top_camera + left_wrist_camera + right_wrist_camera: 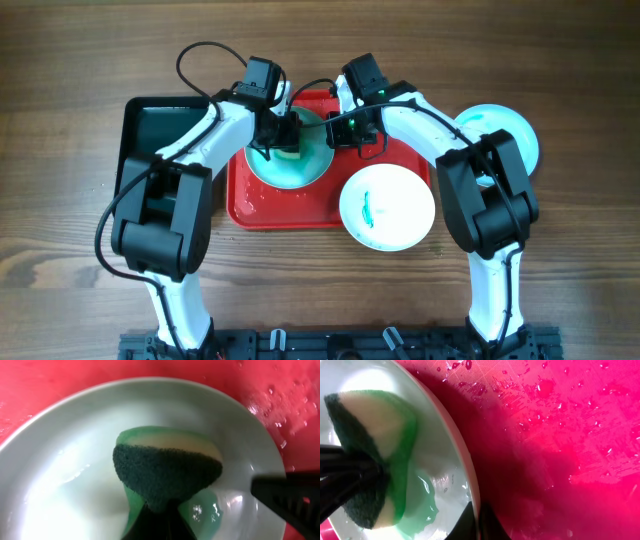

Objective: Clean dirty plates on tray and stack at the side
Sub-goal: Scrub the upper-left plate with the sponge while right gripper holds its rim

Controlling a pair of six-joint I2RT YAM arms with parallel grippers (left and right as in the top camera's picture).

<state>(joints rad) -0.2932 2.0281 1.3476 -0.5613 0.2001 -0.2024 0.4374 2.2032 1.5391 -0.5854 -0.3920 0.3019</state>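
A green-tinted wet plate [300,160] lies on the red tray [262,208]. My left gripper [285,135] is shut on a sponge [167,472] with a dark green scouring face, pressed onto the plate [75,485]. My right gripper [340,128] is shut on the plate's right rim [465,465], one finger inside, one outside. The sponge [362,450] also shows in the right wrist view with green soapy water. A white plate [387,207] with a green smear lies at the tray's front right corner. A light blue plate [505,130] lies to the right.
A black tray [150,140] stands to the left of the red tray. The red tray's surface [570,435] is wet with droplets. The table is brown wood [70,60].
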